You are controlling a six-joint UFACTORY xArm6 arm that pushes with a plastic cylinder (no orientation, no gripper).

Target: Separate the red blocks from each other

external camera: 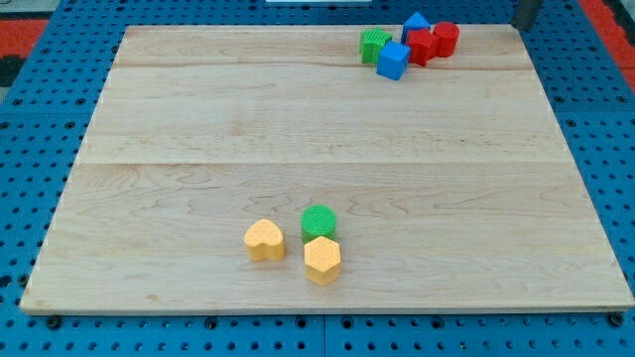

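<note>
Dark rod: I see only a stub of my arm's rod at the view's top right corner, cut off by the frame edge; my tip itself does show, by the board's top right corner, and it touches no block.
Rod versus blocks: it sits to the view's right of the top cluster, apart from it.
Red blocks: a red cylinder touches a second red block on its left; the second one's shape I cannot make out. Both lie near the board's top edge.
Blue blocks: a blue block with a peaked top sits just behind the reds; a blue cube touches the second red block's left side.
Green block: one at the cluster's left end, against the blue cube.
Lower group: a green cylinder, a yellow hexagon just below it, a yellow heart just beside them, well apart from the cluster.
Surface: pale wooden board on a blue pegboard.
</note>
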